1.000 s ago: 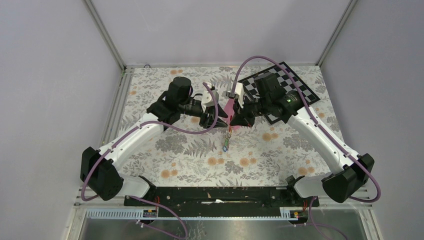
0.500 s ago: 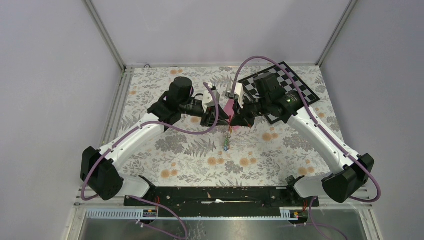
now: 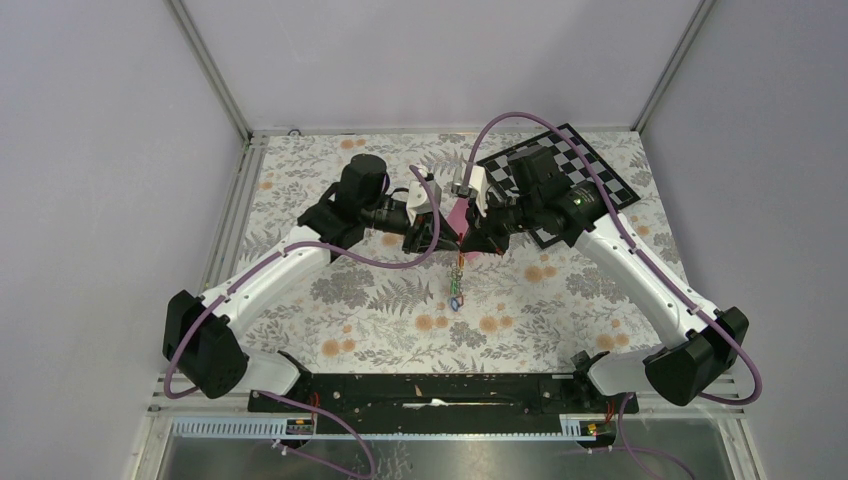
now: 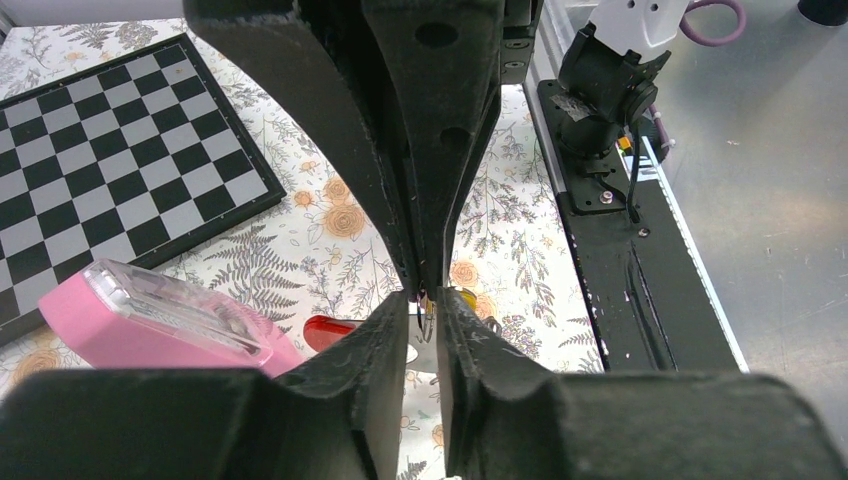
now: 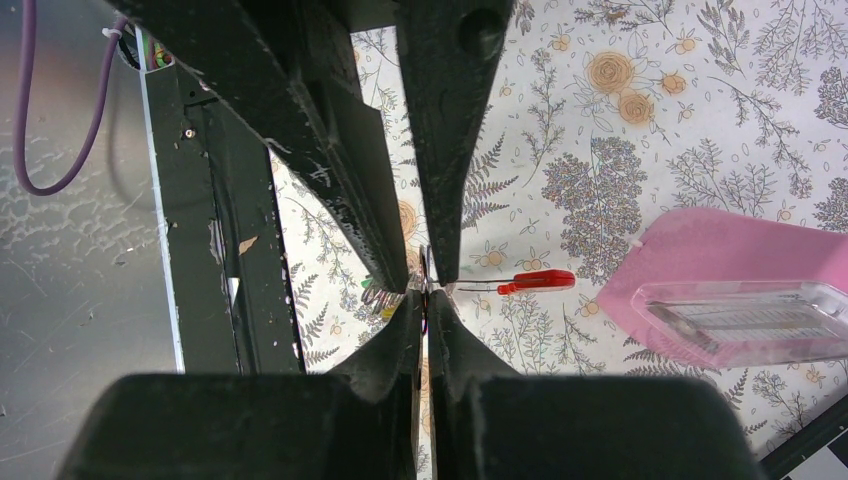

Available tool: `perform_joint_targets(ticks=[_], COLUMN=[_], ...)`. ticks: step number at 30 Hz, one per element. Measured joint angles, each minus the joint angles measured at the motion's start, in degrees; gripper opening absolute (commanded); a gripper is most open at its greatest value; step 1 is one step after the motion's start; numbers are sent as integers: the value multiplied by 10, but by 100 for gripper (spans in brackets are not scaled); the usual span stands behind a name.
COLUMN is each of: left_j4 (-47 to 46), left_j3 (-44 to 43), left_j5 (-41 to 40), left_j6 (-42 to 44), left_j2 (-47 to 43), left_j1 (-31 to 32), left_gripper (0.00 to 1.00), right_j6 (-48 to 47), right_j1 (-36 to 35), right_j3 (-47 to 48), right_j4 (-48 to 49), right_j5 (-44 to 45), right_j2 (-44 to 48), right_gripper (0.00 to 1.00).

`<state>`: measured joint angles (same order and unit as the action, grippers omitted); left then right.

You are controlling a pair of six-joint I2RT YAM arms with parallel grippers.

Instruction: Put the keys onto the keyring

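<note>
Both grippers meet tip to tip over the middle of the mat. My right gripper [image 3: 468, 240] [image 5: 424, 300] is shut on a thin metal edge of the keyring, whose red bar [image 5: 536, 281] [image 4: 332, 330] sticks out beside the tips. A bunch of keys [image 3: 455, 285] [image 5: 381, 294] with coloured tags trails from there toward the near edge. My left gripper [image 3: 440, 240] [image 4: 424, 318] faces it, jaws a narrow gap apart around a thin silver piece at the same spot. Whether they pinch it does not show.
A pink metronome-shaped pyramid [image 3: 460, 214] [image 4: 150, 325] [image 5: 735, 290] lies just behind the grippers. A chessboard [image 3: 585, 175] [image 4: 100, 130] lies at the back right. The black rail [image 3: 430, 390] carrying the arm bases runs along the near edge.
The left gripper's jaws have narrowed and it has stayed close to the right gripper's tips. The right arm has held still.
</note>
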<state>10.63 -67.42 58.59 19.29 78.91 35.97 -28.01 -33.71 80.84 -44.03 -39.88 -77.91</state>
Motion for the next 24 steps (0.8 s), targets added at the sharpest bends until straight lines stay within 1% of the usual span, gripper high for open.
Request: perform_joint_targets(ticks=[3,9,13,15,19,24], left_j4=[0,0,-2,-1,-3,-4], left_j3=[0,1,5,6,8,8], left_j5=[0,0,0,0,0,0], left_j6=[-2,-3,-3,-3,-4,-8], left_j2=[0,0,0,0,0,0], left_j1=[0,1,1,1,1,1], left_gripper=[14,15,14,12,0,0], right_j6=[0,2,3,4,6,9], right_j1=[0,0,0,0,0,0], right_j3=[0,0,0,0,0,0], right_j4=[0,0,0,0,0,0], right_j5=[0,0,0,1,1,1], right_j2=[0,0,0,0,0,0], right_gripper=[0,0,0,0,0,0])
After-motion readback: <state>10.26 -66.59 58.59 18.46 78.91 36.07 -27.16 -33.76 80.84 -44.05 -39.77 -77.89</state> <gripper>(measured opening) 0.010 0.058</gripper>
